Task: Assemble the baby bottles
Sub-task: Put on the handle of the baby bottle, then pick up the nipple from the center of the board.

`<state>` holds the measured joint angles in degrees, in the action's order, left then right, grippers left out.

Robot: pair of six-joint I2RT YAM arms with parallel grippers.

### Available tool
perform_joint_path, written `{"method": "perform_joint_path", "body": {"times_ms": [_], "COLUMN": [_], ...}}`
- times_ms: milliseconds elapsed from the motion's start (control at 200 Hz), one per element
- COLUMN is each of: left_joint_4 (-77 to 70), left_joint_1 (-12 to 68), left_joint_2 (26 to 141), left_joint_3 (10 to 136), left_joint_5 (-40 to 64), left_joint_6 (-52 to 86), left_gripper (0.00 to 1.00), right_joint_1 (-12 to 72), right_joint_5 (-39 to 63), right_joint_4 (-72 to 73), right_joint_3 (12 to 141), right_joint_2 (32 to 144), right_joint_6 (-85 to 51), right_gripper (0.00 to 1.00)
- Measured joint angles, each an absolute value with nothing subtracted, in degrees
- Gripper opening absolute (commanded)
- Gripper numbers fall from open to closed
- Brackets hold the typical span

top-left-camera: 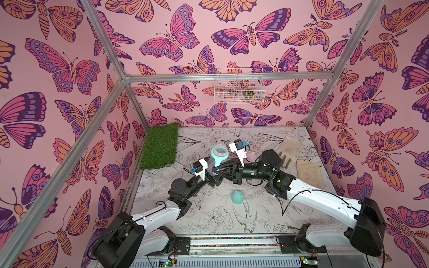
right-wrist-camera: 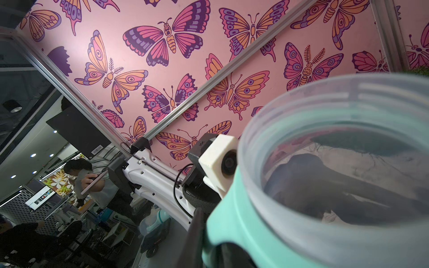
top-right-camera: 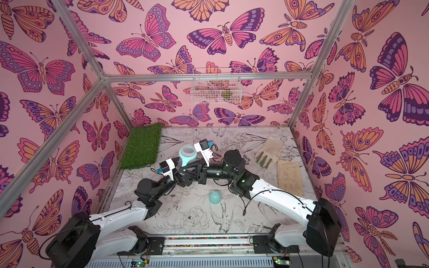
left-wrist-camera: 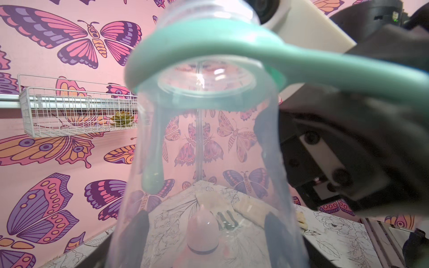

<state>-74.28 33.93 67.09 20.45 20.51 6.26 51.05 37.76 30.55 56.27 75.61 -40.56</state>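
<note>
I can read no text or number anywhere; the small white barcode sticker (right-wrist-camera: pixel 96 150) is too blurred.

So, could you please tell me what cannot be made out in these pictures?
- Pink cap: top view, mostly behind the right arm; left wrist view, blurred through the bottle.
- Right pincer tips: top views, dark and overlapping the bottle; right wrist view, blurred beside the teal ring.
- Basket contents: too small.
</note>
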Motion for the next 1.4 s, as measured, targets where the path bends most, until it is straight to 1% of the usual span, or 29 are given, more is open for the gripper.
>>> {"method": "perform_joint_path", "body": {"times_ms": [70,130,165,265,305,396,571,731,816,966,1082,1182,1402], "left_joint_4": [-74.28,-74.37,-75.11,-75.37,-75.37,-76.29,-72.66,-63.05,-58.24,-50.74,-48.01,-45.82,-44.91], "left_joint_1": [33.93,33.93,33.89,33.28,33.23,33.23,33.01,32.95,32.91,32.64,32.53,32.53,32.53], "left_joint_2": [66.83,66.83,66.78,66.32,66.15,64.86,59.81,51.31,45.69,38.3,37.43,37.71,37.58], "left_joint_3": [20.43,20.45,20.45,20.01,19.79,18.22,14.7,13.65,12.84,11.29,10.2,9.87,9.87], "left_joint_5": [20.27,19.7,18.92,15.31,14.09,11.75,6.11,1.87,-0.4,-3.9,-5.41,-6.04,-6.09], "left_joint_6": [6.04,5.52,5.23,4.01,3.27,1.98,-3.16,-8.64,-10.76,-12.64,-13.02,-13.06,-13.06], "left_gripper": [0.0,0.0,0.0,0.0,0.0,0.0,0.0,0.0,0.0,0.0,0.0,0.0,0.0], "right_joint_1": [51.18,51.2,51.22,51.77,51.99,52.16,52.12,50.5,49.54,49.19,49.19,49.19,49.19], "right_joint_5": [37.71,37.17,36.77,35.88,34.94,31.79,23.22,14.52,10.66,6.52,5.32,4.84,4.75], "right_joint_4": [30.59,28.36,25.28,15.53,11.38,1.65,-13.3,-21.67,-24.03,-26.22,-27.92,-28.62,-28.93], "right_joint_3": [56.36,56.99,57.32,58.67,59.37,60.77,63.02,65.89,68.4,74.17,78.83,81.78,85.86], "right_joint_2": [75.64,75.46,75.13,73.21,71.9,68.95,66.43,70.32,75.85,89.71,99.72,106.3,113.21], "right_joint_6": [-40.42,-39.83,-38.96,-34.92,-33.04,-28.67,-21.78,-18.74,-17.67,-16.56,-16.21,-16.19,-16.16], "right_gripper": [0.16,0.36,0.44,0.55,0.62,0.69,0.74,0.75,0.75,0.77,0.79,0.82,0.84]}}
